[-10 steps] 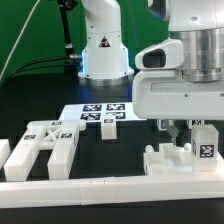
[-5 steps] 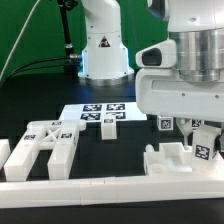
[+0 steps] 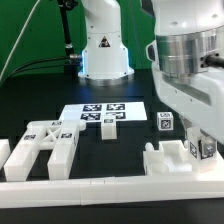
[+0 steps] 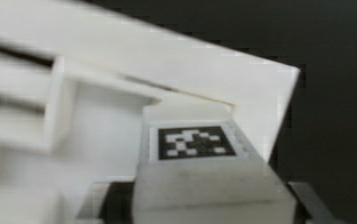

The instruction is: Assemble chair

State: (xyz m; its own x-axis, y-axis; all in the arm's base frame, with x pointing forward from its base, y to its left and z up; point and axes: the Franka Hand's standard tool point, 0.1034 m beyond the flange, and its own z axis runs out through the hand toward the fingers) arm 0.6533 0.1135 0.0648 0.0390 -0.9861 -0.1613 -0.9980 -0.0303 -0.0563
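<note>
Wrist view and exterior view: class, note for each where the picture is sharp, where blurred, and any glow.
Wrist view: the tagged block is fairly legible though soft, while the white parts behind it smear into blur. Exterior view: the marker board and the slotted frame are crisp, the near arm looks softer, and a bluish glow sits on the far robot base.

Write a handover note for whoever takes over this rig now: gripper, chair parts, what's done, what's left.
Gripper: shut on a small tagged block, beside the notched block.
Slotted frame lies loose at the exterior view's left; one small cube by the marker board; a second cube behind the notched block.
Done: block gripped; no parts visibly joined.
Left: the whole assembly.
</note>
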